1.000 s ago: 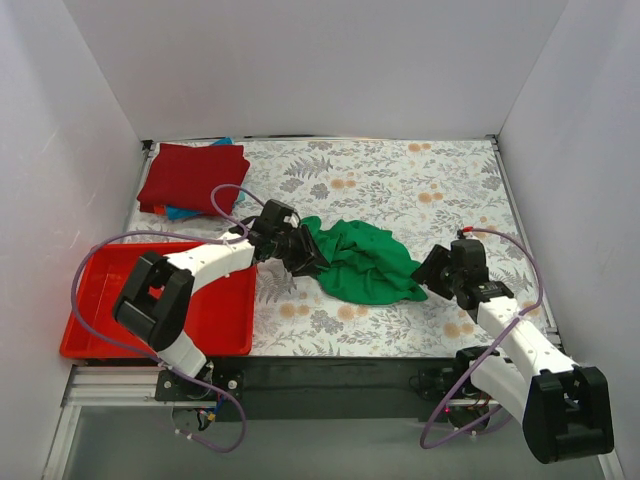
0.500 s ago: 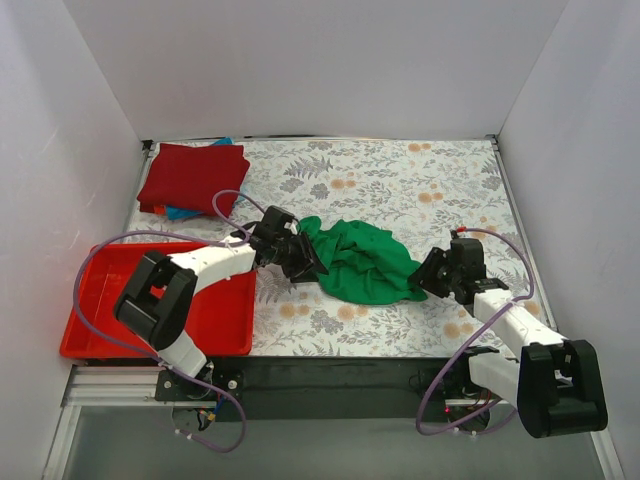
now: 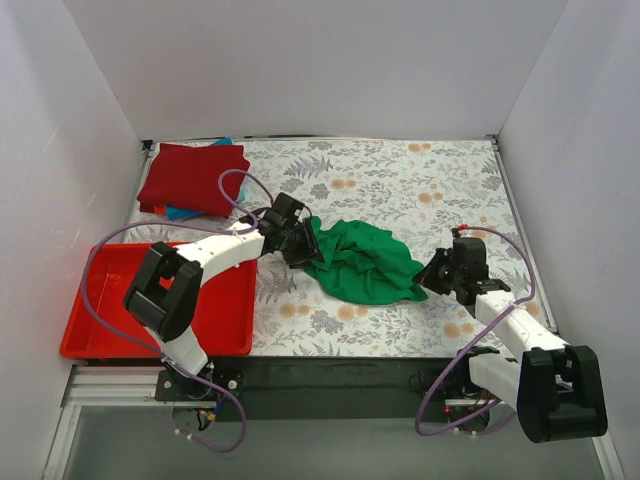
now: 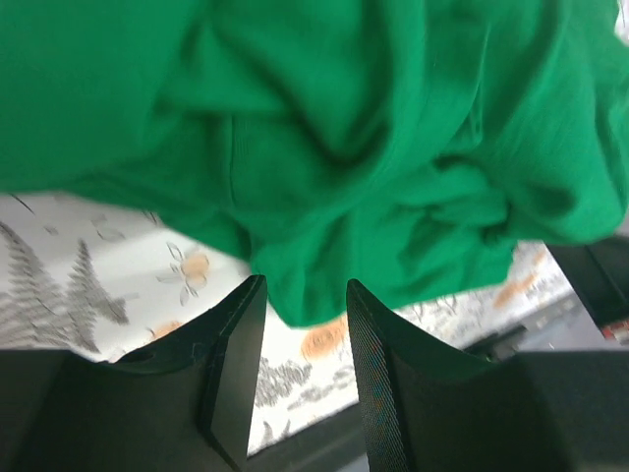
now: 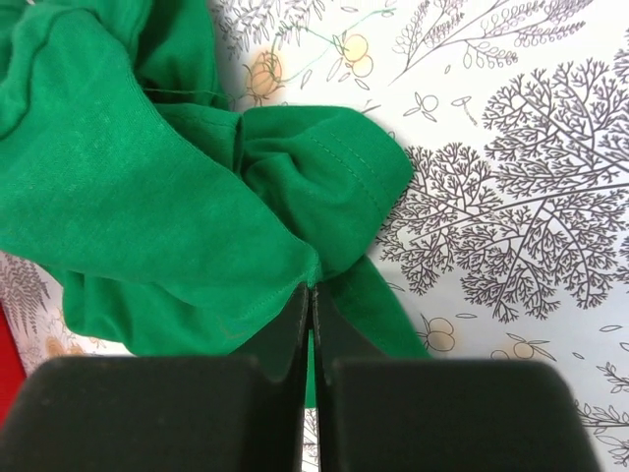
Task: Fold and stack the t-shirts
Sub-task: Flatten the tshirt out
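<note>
I see the crumpled bright green cloth t-shirt (image 3: 362,262) as soft, matt knit (stitched hems showing); the red plastic tray (image 3: 225,315) looks smooth and glossy, the floral-printed table cover (image 3: 430,180) matt.

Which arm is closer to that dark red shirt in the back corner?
Left. The left gripper is at the edge of the green shirt facing the dark red shirt; the right gripper holds the opposite edge.

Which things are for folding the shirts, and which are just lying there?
For the job: green t-shirt, dark red t-shirt, blue t-shirt edge peeking from under it.
Just lying about: red tray.
</note>
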`<move>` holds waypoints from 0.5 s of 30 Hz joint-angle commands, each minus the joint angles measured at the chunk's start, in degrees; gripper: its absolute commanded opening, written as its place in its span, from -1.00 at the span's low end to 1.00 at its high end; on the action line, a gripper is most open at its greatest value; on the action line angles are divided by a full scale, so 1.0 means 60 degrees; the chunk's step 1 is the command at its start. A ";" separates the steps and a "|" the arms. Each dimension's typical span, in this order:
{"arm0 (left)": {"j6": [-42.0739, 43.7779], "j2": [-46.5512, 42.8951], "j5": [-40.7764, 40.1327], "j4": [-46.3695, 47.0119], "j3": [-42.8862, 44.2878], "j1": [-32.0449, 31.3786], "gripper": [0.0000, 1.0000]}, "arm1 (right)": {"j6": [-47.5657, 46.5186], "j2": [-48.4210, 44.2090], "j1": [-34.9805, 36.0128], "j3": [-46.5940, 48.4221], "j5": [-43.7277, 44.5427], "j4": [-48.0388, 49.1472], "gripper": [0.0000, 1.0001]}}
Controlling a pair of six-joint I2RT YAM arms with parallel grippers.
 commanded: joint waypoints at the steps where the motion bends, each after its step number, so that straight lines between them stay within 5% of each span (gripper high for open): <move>1: 0.0842 0.0218 -0.1550 -0.1018 0.0647 -0.0047 -0.26 | -0.0166 -0.0419 -0.0101 0.0406 0.0030 -0.0111 -0.97; 15: 0.0566 -0.0089 -0.1315 -0.0887 0.0955 -0.0571 -0.28 | -0.0357 -0.0963 -0.0306 0.0846 0.0426 -0.0830 -0.97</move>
